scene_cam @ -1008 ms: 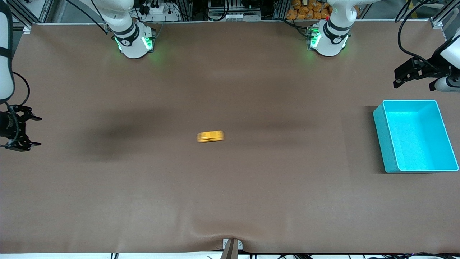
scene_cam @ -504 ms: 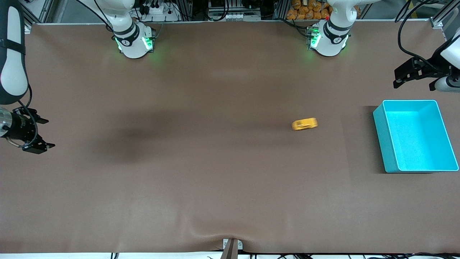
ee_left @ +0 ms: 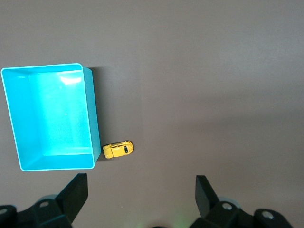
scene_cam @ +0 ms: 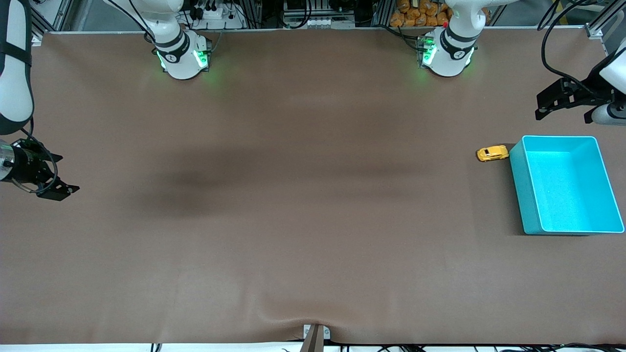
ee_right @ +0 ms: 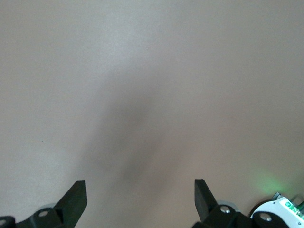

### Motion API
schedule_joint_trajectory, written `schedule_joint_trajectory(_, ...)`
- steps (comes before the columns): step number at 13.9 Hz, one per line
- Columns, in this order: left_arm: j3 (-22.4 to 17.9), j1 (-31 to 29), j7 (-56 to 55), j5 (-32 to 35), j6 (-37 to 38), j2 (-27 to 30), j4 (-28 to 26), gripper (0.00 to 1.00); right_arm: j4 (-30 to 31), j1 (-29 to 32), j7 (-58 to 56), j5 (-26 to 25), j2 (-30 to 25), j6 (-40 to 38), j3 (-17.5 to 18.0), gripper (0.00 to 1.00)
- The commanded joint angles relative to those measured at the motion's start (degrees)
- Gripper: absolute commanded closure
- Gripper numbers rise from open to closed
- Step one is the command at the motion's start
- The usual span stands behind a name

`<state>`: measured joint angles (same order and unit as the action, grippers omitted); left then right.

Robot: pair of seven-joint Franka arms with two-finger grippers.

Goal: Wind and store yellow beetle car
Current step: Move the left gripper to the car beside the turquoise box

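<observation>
The left gripper (scene_cam: pixel 542 106) hangs in the air over the left arm's end of the table (scene_cam: pixel 313 220), its two black fingers (ee_left: pixel 76 192) spread wide with nothing between them. From its wrist view it looks down on the teal bin (ee_left: pixel 95 118) and the little car at the bin's outer wall. The left arm waits there.

The right gripper (scene_cam: pixel 61 176) is up over the right arm's end of the table, its fingers (ee_right: pixel 76 197) also spread apart and empty. Its wrist view shows only the bare brown tabletop (ee_right: pixel 152 95) with a soft dark shadow across it, and a green-lit arm base at one corner.

The yellow beetle car (scene_cam: pixel 492 153) sits on its wheels on the table, just beside the teal bin (scene_cam: pixel 606 186), at the wall that faces the right arm's end. It looks to be touching that wall or very nearly so, near the bin's corner farther from the front camera. The car is outside the bin, not in it. The bin itself stands open and holds nothing.
</observation>
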<state>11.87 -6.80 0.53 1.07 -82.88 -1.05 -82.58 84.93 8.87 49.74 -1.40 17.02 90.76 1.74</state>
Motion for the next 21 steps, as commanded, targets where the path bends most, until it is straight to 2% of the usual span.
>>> schedule_joint_trajectory(1,0.26,-0.58,0.62,-0.72,-0.09,0.17,0.32,0.0,-1.08,-1.48,-0.88,0.25,-0.05,-1.02,-0.07,0.0)
schedule_joint_trajectory(6,0.7,0.03,0.53,-0.63,-0.09,0.08,0.32,0.0,-4.59,-3.16,-1.66,0.96,-0.14,-1.38,0.11,0.0)
schedule_joint_trajectory(8,0.7,-0.49,0.62,-0.72,-0.09,0.0,0.32,0.0,-4.68,-3.68,-1.84,3.92,-0.23,-1.38,0.11,0.0)
schedule_joint_trajectory(12,0.44,-0.49,0.7,-0.72,-0.09,0.0,0.14,0.0,-4.68,-3.25,-16.92,9.12,-2.86,-3.91,-0.33,0.0)
schedule_joint_trajectory(18,0.09,-2.33,0.35,-0.01,0.18,-1.06,-0.12,0.0,-3.54,-5.27,-23.19,9.4,-10.32,-8.67,-0.24,0.0)
schedule_joint_trajectory(21,0.09,-2.6,-0.35,0.07,0.18,-1.84,0.05,0.0,1.1,-5.36,-28.11,8.7,-16.3,-8.59,-0.51,0.0)
